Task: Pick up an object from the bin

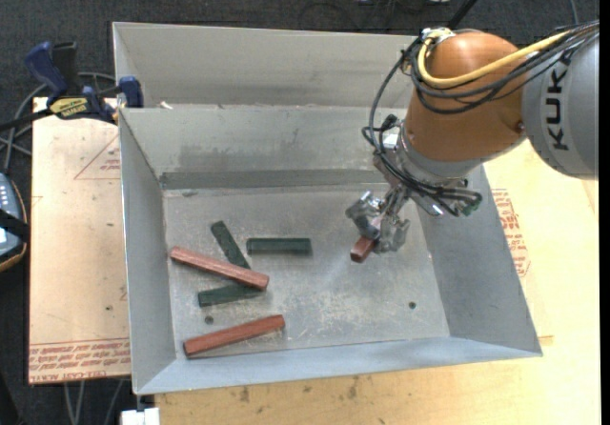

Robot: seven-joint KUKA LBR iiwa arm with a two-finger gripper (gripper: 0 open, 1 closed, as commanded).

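Nearly there: gripper (374,236) jaws pinch a small red-brown block (361,250) at right-centre of the bin (286,132), seemingly just off the floor. Left to do: lift clear. 2 red sticks (219,268) and 3 green sticks (278,246) lie at left.

5 loose bars, lower-left of view. Long red-brown bar (219,268) slanted, touching tilted dk green bar (227,242) above it and low dk green bar (221,295) below. Level dk green bar (278,246) just to the right, apart. Front red-brown bar (233,335) lies alone.
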